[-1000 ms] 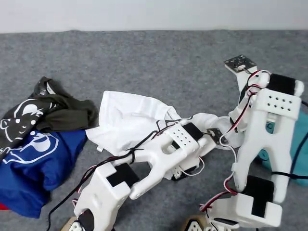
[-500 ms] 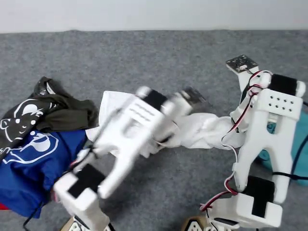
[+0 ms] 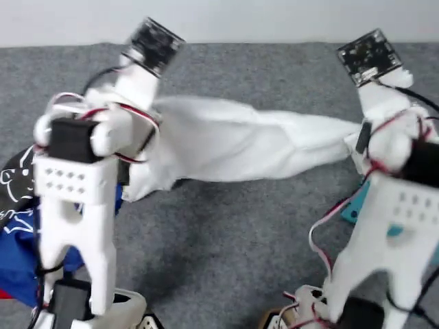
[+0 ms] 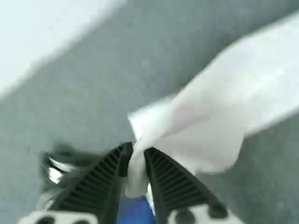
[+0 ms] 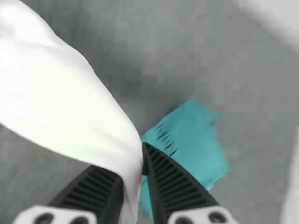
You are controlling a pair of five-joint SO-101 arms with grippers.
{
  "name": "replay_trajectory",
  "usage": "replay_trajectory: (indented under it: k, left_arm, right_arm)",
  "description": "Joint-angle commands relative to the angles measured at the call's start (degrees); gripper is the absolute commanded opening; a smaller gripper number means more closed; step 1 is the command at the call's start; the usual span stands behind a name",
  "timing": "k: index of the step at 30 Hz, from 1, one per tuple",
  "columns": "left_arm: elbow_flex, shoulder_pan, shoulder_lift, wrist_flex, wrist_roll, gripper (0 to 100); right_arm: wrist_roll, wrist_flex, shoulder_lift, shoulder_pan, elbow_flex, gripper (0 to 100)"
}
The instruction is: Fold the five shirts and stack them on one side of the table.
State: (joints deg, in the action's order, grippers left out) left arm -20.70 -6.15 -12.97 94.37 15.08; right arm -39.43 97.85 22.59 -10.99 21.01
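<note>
A pale wall (image 3: pixel 219 20) runs along the back, and below it the grey, carpet-like counter (image 3: pixel 274 82) takes up most of what I can see.

The left arm's fingers (image 4: pixel 100 179) are clenched nearly together on a bunched edge of the white shirt (image 4: pixel 219 112), with only the pinched cloth between the ribbed pads. The right arm's fingers (image 5: pixel 173 182) are likewise closed tight on the other end of the same shirt (image 5: pixel 51 102), and the fabric drapes over one pad and hides its tip.

From the two grips the white shirt (image 3: pixel 240 140) stretches across the middle of the counter as a long band. It is narrow and taut by the right arm (image 3: pixel 391 205), wider and looser by the left arm (image 3: pixel 75 178), where a flap hangs down. It looks plain and lightly creased.

A teal shirt (image 5: pixel 191 135) lies on the counter under the right arm's fingers, at the right edge. At the left edge, a blue shirt (image 3: pixel 14 260) and a dark shirt (image 3: pixel 14 181) with a white print lie crumpled together, partly behind the left arm.
</note>
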Motion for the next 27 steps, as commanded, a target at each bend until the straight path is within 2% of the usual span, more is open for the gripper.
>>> replay_trajectory:
  k: [1,12,17,22,27]
  left_arm:
    - [-9.27,1.23,-2.46,-2.29,0.44,0]
    - [-26.33,6.15,-2.64,-8.97,1.93,0]
    - [-30.37,5.71,-2.99,-6.59,8.79,0]
    - [-35.21,5.71,-2.99,0.0,13.1,0]
    - [-39.78,6.15,-2.99,1.23,13.63,0]
  right_arm:
    - [-2.81,-3.3,6.55,3.12,6.59,0.9]
    - [-7.65,-25.45,15.43,3.91,9.49,0.9]
    - [-10.11,-31.25,18.24,3.91,9.49,0.9]
    - [-14.68,-41.45,19.82,3.91,9.49,0.9]
    - [-18.46,-43.74,22.29,3.82,9.49,1.0]
